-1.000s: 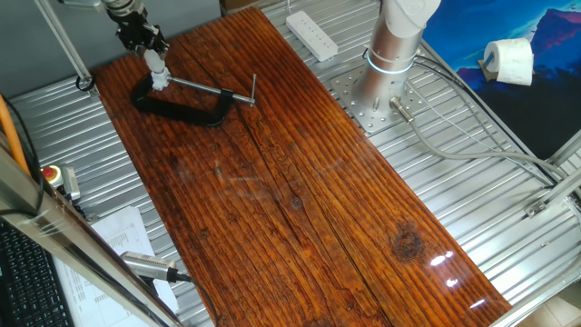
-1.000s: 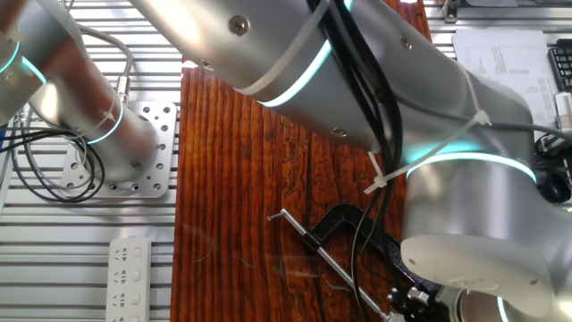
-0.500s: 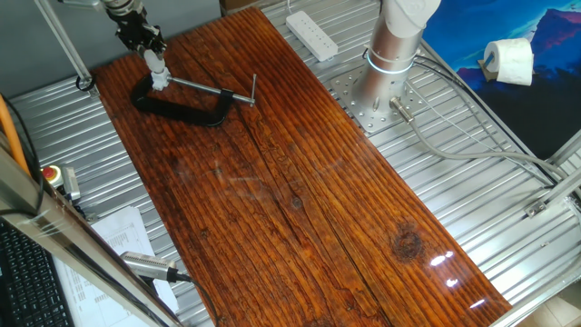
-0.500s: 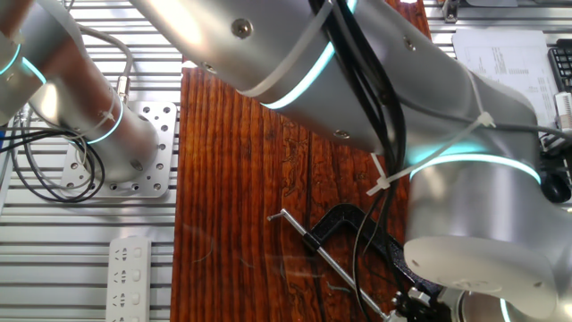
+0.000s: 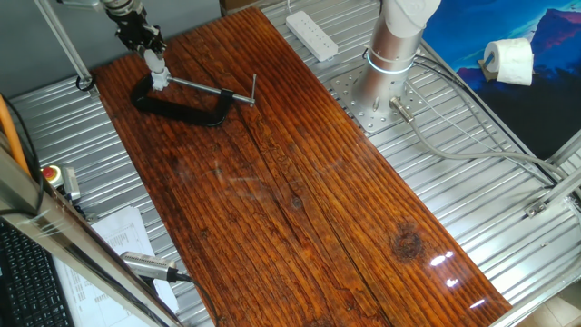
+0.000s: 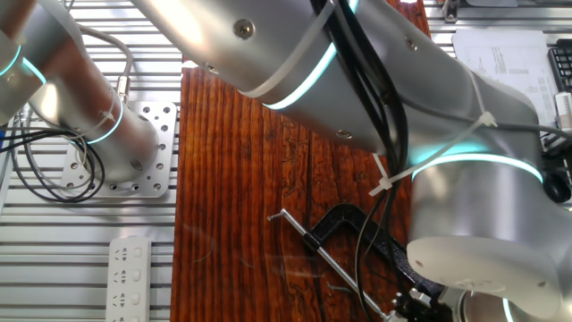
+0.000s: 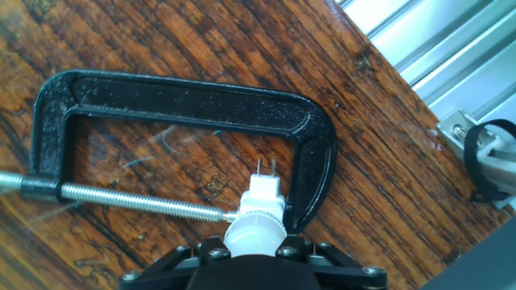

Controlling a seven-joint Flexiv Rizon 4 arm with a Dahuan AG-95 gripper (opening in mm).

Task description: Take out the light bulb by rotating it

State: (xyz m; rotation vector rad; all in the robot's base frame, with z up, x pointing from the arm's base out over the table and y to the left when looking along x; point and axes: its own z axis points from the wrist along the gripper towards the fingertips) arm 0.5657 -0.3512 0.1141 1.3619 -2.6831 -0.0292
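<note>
White light bulb (image 7: 256,219) one, in claw (image 7: 251,250); one clamp (image 7: 185,113).

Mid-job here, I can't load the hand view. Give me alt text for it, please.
Looking down along the gripper, its jaws are closed on the white light bulb, held at the inner end of the black C-clamp, beside the tip of its threaded steel screw bar. The clamp lies flat on the wooden table.

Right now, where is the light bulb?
The light bulb is in the tool, at the far left corner of the wooden table in one fixed view, at the C-clamp's jaw.
</note>
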